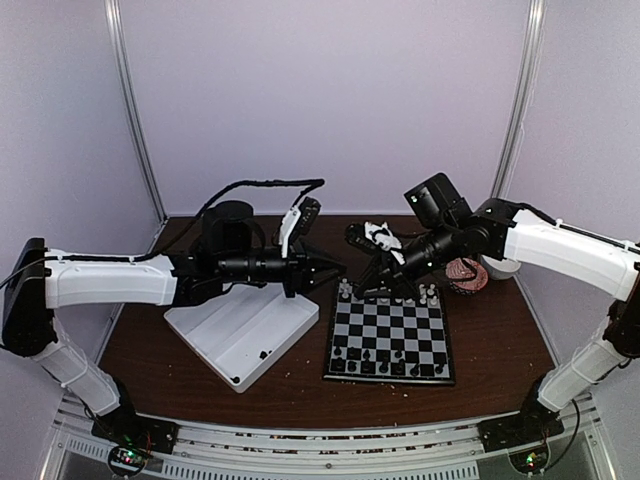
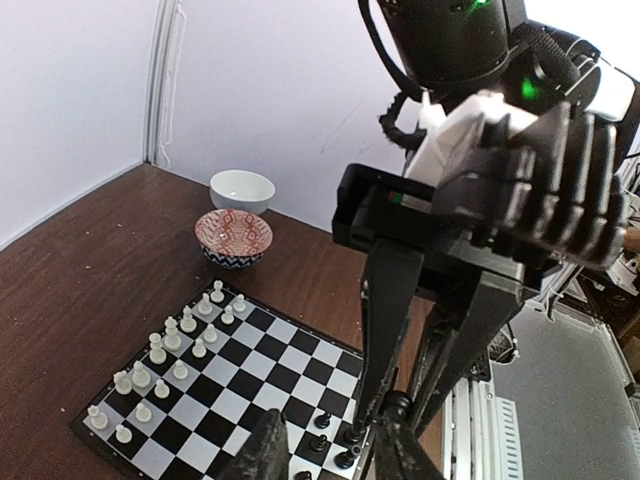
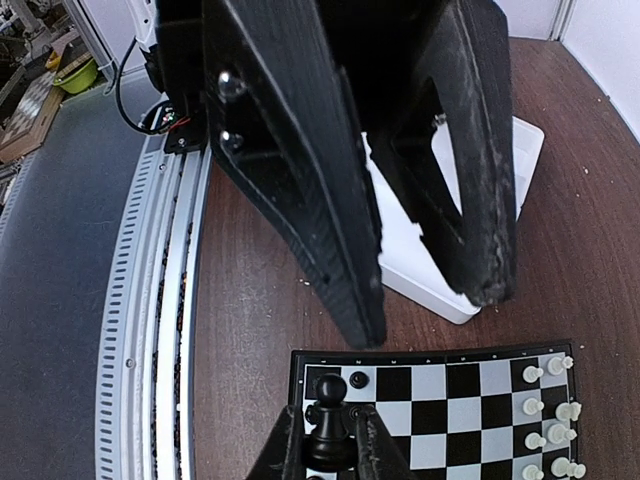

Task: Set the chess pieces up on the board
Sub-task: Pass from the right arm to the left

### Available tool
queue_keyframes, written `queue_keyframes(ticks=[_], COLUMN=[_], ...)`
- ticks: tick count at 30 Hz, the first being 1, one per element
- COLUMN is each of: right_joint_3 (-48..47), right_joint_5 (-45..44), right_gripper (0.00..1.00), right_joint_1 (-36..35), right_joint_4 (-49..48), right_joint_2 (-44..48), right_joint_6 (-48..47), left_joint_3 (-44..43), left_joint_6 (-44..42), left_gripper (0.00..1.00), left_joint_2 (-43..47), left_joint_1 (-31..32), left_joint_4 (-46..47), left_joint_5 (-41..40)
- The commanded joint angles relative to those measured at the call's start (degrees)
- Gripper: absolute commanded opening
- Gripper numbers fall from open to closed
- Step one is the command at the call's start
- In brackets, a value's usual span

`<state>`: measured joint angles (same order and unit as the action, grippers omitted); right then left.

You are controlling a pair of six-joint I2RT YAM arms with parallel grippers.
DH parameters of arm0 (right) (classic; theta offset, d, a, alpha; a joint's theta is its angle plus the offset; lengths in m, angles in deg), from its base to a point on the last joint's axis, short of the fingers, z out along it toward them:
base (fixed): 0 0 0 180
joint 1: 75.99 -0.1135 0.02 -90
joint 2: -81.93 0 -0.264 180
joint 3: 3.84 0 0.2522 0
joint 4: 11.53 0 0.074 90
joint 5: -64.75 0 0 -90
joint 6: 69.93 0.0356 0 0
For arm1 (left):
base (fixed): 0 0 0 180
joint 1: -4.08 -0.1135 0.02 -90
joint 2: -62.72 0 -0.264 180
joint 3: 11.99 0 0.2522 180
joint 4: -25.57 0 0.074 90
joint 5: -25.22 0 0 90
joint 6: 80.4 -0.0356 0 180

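1. Fingers of the right gripper are pressed together on a tiny black plastic chess piece. They pinch its lower half, so its round head stands upright above the tips.
2. The pinched piece hangs over the square black and silvery-white checked chessboard, toward the board's left edge. Its height above the squares cannot be told.
3. Fingers of the left gripper are spread with nothing between them. They are just beside the right gripper, near the board's far-left corner.
4. Other tiny black chess pieces stand in two rows along the board's near edge.
5. Tiny white chess pieces stand in two rows along its far edge.
6. The board lies flat on the dark brown wooden table, right of the middle.
7. A white rectangular two-compartment tray sits just left of the board, turned at an angle to it.
8. A red-patterned round bowl and a plain white round bowl stand side by side past the board's far-right corner, by the table's right edge.
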<state>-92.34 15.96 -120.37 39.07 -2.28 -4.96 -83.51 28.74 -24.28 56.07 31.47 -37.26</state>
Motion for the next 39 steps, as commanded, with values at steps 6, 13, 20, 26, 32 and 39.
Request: queue_keyframes(ticks=[6, 13, 20, 26, 32, 39], right_joint_3=[-0.5, -0.5, -0.4, -0.2, -0.1, 0.1], right_joint_5=[3.2, 2.8, 2.4, 2.3, 2.3, 1.9], right_gripper=[0.12, 0.12, 0.12, 0.12, 0.12, 0.16], right_joint_1=[0.2, 0.4, 0.4, 0.5, 0.5, 0.5], right_joint_4=[-1.2, -1.7, -1.6, -1.5, -1.7, -1.5], right_joint_2=[1.1, 0.7, 1.0, 1.4, 1.5, 1.6], right_joint_6=[1.2, 1.3, 1.0, 0.9, 0.9, 0.1], left_joint_3=[-4.0, -4.0, -4.7, -5.4, -5.7, -7.5], left_joint_6=[-0.5, -0.2, -0.4, 0.1, 0.1, -0.8], left_gripper=[0.32, 0.33, 0.31, 0.25, 0.15, 0.05], left_joint_2=[-3.9, -4.2, -4.9, -6.0, -6.3, -7.2], left_joint_1=[0.4, 0.4, 0.4, 0.4, 0.4, 0.4], left_joint_4=[-0.2, 0.0, -1.4, -1.6, -1.9, -3.5], left_joint_5=[9.2, 11.7, 12.7, 14.0, 14.6, 16.0])
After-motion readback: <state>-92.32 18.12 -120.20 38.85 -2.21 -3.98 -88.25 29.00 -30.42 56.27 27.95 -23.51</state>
